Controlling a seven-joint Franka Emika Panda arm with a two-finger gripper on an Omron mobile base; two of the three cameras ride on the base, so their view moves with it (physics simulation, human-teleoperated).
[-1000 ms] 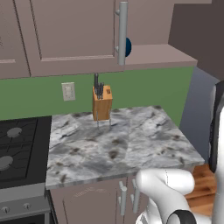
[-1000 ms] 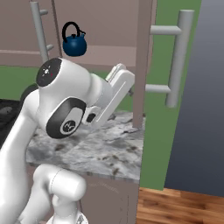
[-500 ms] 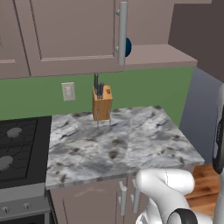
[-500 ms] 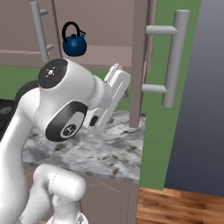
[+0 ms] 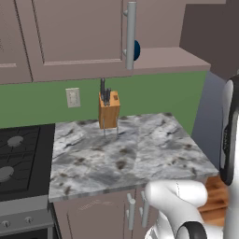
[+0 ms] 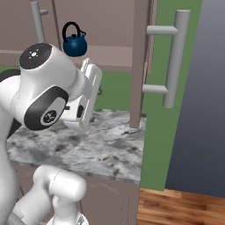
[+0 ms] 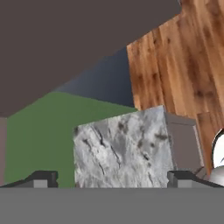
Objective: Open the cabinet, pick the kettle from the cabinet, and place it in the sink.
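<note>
Hand (image 7: 111, 179): your hand is spread wide with nothing between the tips; in the hand view its two dark fingertips (image 7: 41, 178) sit at the bottom corners, well apart.
Hand aim: you're looking down past a corner of the grey marbled tabletop (image 7: 120, 151), with green wall to one side and wooden floor (image 7: 183, 57) beyond.
Arm: your white arm (image 6: 48, 94) is folded up over the near edge of the tabletop in the right base view; the hand itself can be made out there.
Cabinet (image 6: 140, 61): right door swung open toward you, edge-on in the right base view, its long grey bar handle (image 6: 173, 57) on the outer face. Left door (image 5: 77, 37) looks closed, its bar handle (image 5: 131, 35) vertical at its right edge.
Kettle (image 6: 74, 42): blue, upright on the cabinet's bottom shelf, black arched handle up. In the left base view you get just a blue sliver (image 5: 137, 50) behind the left door's bar handle.
Tabletop items: wooden knife block (image 5: 108, 109) at the far side, near the green wall; wall outlet (image 5: 72, 97) left of it.
Stovetop (image 5: 21, 156): black, just left of the tabletop.
Lower cabinets (image 5: 102, 217): below the tabletop, short handles, closed.
</note>
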